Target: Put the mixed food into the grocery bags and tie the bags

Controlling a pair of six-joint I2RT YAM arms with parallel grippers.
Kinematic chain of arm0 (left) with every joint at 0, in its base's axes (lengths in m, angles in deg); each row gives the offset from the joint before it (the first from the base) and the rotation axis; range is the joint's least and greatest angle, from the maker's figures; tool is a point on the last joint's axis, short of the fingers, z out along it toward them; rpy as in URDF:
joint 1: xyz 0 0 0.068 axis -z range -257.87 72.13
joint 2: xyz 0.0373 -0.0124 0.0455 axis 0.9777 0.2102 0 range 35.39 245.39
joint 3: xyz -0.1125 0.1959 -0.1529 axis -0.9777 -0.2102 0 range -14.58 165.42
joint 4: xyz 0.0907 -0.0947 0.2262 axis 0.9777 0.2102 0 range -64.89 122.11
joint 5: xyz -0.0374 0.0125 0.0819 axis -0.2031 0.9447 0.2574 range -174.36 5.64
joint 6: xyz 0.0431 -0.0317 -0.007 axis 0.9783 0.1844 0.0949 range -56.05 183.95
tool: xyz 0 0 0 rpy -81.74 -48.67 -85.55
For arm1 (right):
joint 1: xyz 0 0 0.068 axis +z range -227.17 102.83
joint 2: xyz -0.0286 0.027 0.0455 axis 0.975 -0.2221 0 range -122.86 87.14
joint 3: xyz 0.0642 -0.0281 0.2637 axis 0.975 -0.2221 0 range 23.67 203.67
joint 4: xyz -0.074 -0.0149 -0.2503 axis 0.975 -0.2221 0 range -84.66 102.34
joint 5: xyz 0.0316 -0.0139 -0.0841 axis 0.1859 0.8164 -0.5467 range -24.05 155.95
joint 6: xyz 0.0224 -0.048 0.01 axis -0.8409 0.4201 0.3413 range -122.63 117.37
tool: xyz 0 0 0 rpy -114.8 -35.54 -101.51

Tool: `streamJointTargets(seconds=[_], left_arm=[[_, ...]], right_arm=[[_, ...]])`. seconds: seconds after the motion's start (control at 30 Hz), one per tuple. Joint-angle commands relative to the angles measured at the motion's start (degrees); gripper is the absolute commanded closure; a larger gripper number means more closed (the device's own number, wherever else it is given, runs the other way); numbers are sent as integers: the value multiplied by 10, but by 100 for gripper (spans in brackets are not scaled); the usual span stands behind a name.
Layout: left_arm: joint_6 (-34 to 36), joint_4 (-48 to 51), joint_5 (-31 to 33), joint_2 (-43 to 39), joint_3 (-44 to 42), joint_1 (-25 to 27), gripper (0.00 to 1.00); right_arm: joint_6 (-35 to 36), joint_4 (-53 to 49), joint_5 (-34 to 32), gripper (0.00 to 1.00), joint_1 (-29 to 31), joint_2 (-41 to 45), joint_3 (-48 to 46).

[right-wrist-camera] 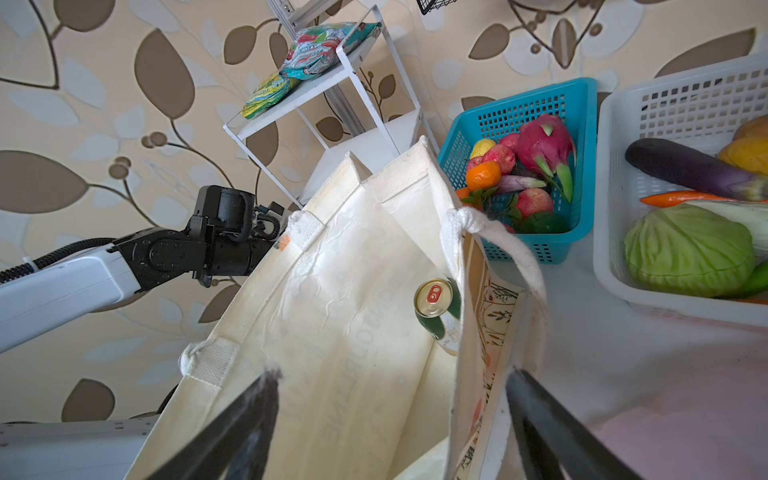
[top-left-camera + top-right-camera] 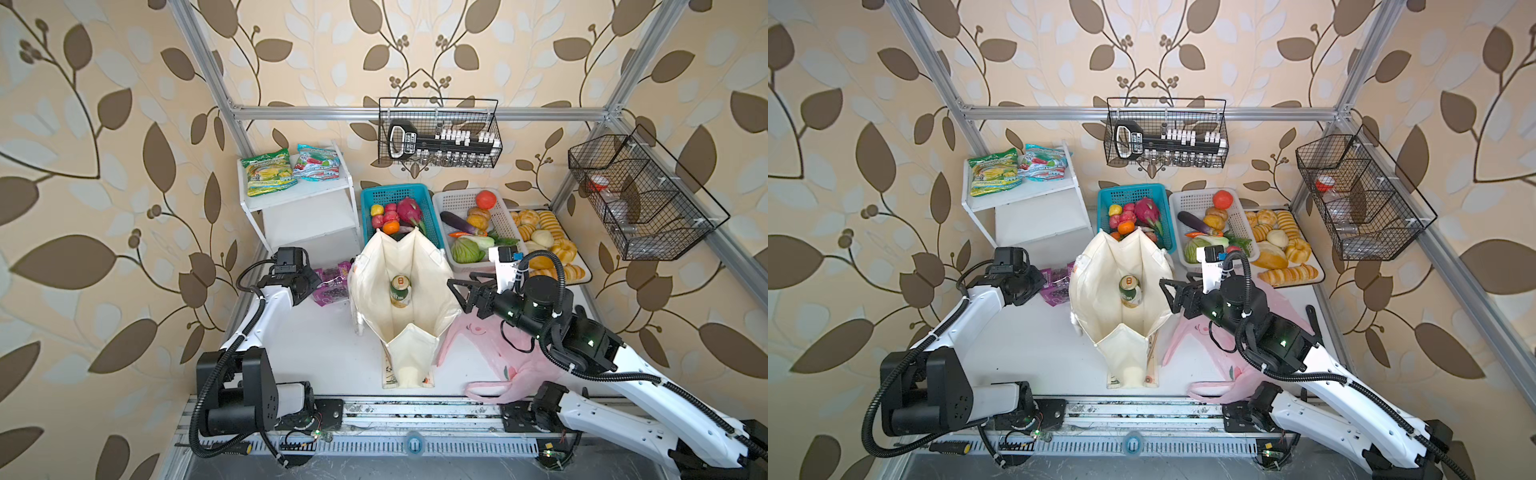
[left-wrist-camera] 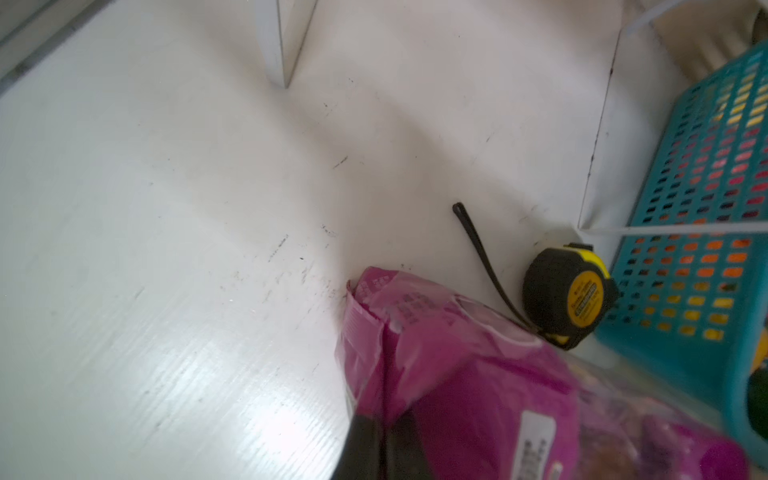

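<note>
my L pincer (image 3: 384,422) clamped on purple snack pouch (image 3: 465,374), just beside cream canvas tote (image 2: 415,257) | my R pincer (image 1: 392,376) apart, astride tote's side wall | green-white can (image 2: 400,291) inside tote, tilted

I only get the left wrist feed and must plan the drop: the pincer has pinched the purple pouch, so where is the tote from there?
Observer: In both top views the cream tote stands open, mouth up, just right of the purple pouch that the left pincer holds.
Operator: Anything inside it?
Observer: One green-white can, gold top showing, near the middle of its floor.
Operator: What is the other arm doing?
Observer: The right pincer is at the tote's right wall, jaws open, gripping nothing.
</note>
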Motion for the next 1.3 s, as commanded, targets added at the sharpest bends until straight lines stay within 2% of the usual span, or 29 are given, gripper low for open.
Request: streamJointTargets(seconds=[0.0,0.27,0.5,0.6,0.73,0.9,1.07,1.17,1.27], left_arm=[[30,40,-11,-17,42,-4,100],[90,102,-31,-131,183,-3,100],[133,214,-51,-135,395,3,100],[148,220,-122,-134,459,12,100],[148,196,-252,-132,505,34,100],[160,172,-386,-125,527,95,100],[212,228,-445,-98,526,196,100],[264,268,-428,-82,509,265,100],[306,297,-355,-70,490,315,100]], right_arm=[[-8,-7,-7,14,-1,4,-9],[2,-6,-17,14,-1,13,-4],[16,-15,-36,14,-1,13,1],[12,-54,-85,14,-1,5,20],[-9,-116,-128,13,-3,-12,45],[-36,-128,-82,12,-14,-28,48],[-52,-109,-41,12,-15,-45,41],[-55,-98,-16,12,-15,-61,42],[-55,-91,11,13,-16,-85,43]])
